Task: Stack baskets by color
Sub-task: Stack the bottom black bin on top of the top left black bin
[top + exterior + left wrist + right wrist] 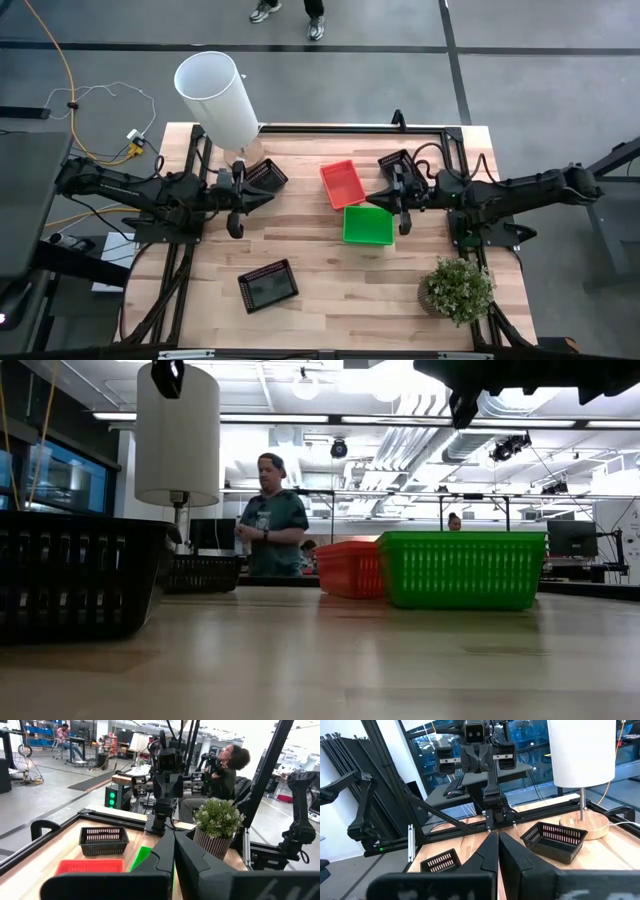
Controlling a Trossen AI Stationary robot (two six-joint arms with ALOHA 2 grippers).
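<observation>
From above, five baskets show on the surface, none visibly stacked. A red basket (pixel 341 184) lies near centre, and a green basket (pixel 368 225) sits just at its 5 o'clock, corners touching or nearly so. A black basket (pixel 394 163) lies under the right arm at about 1 o'clock from centre, a second black basket (pixel 266 177) at 10 o'clock near the white cylinder (pixel 216 96), and a third black basket (pixel 268 285) alone at 7 o'clock.

The right gripper (pixel 400 200) hovers above the surface with its jaws pressed together and nothing between them; the green basket lies just at its 6 o'clock, the red one at its 10 o'clock. The left gripper (pixel 237 200), jaws likewise together and empty, hangs just at 7 o'clock of the second black basket.

The right arm looks nearer the coloured pair. The red basket's long axis runs roughly 11 to 5 o'clock. Whichever goes first, the jaws would need to part over a rim.
</observation>
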